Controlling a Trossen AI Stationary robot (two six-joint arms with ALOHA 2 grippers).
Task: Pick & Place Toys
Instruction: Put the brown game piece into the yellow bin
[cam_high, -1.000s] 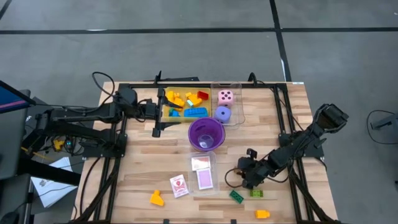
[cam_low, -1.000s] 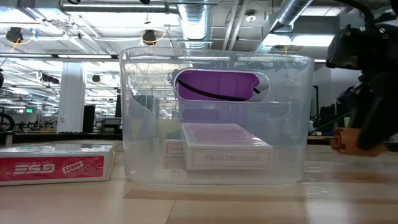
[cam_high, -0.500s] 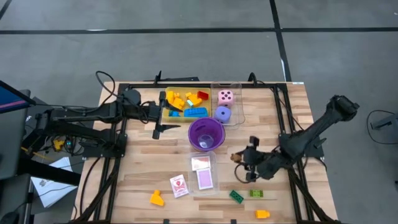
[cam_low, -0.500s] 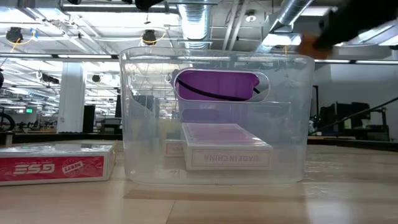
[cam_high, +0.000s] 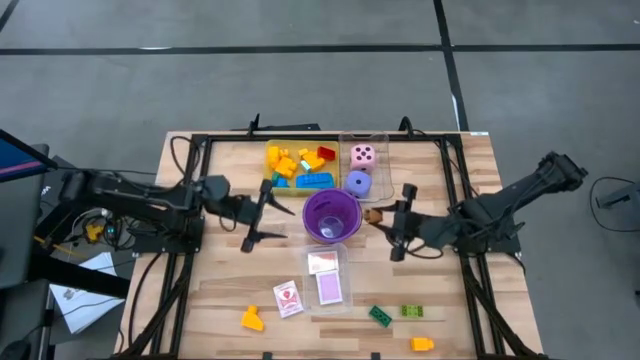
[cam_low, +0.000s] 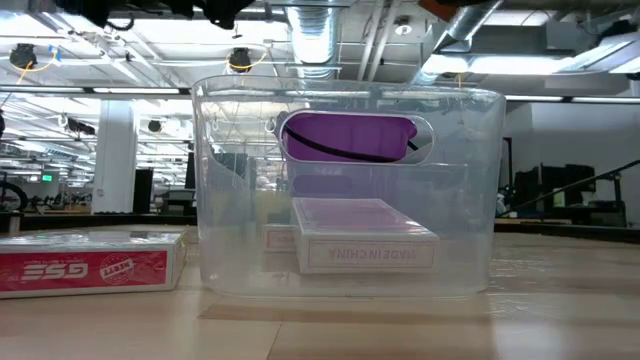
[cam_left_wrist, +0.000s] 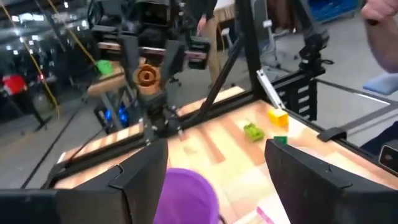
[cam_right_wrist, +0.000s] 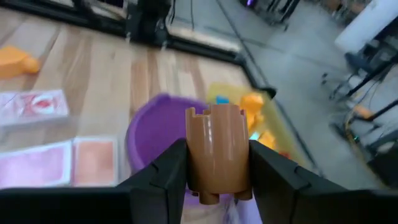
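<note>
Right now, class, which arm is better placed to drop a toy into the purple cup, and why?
The right. Its gripper already clamps a brown round brick just beside the purple cup. The left gripper, on the cup's other side, has open jaws holding nothing.

Even overhead light, soft shadows; both wrist views are motion-blurred.

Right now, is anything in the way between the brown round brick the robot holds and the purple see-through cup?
Nothing visible is. The right gripper holds the brown round brick just beside the purple translucent cup, with only open air between them.
</note>
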